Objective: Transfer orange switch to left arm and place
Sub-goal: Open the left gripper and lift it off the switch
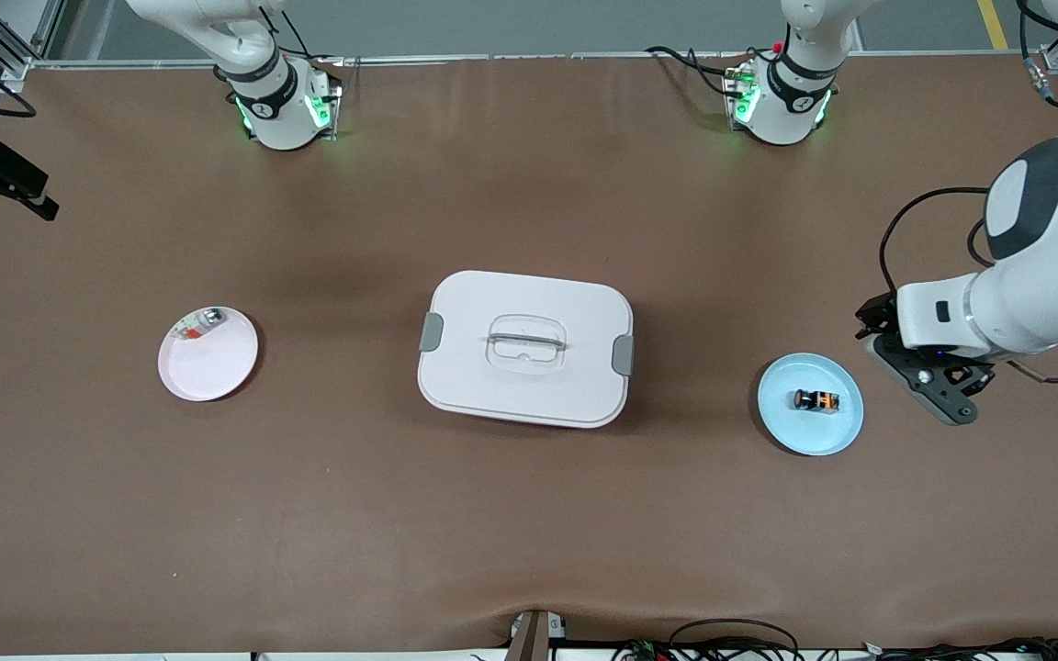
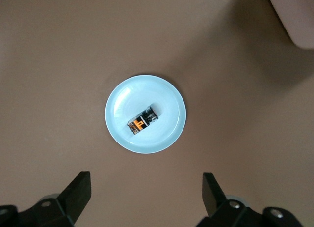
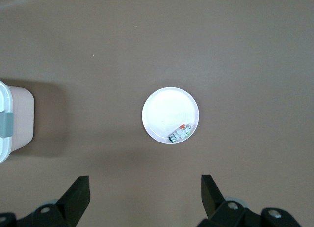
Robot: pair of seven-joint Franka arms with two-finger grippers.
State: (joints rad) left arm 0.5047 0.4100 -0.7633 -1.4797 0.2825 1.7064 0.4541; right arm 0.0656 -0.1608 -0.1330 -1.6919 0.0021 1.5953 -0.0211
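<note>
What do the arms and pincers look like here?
Two white jointed arms with black bands, green lights glowing at the bases and black cables trailing. The left pincer and right pincer each have two flat black fingers on black mounts.

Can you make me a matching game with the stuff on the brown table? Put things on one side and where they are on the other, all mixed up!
Things:
1. tiny black push-button switch with an orange band
2. small silvery-clear part with an orange bit
3. large white lidded box with grey side latches
4. left gripper

Places or states:
A. middle of the table
B. on the pale blue round plate
C. open, in the air
D. on the pale pink round plate

Pairs: 1-B, 2-D, 3-A, 4-C
</note>
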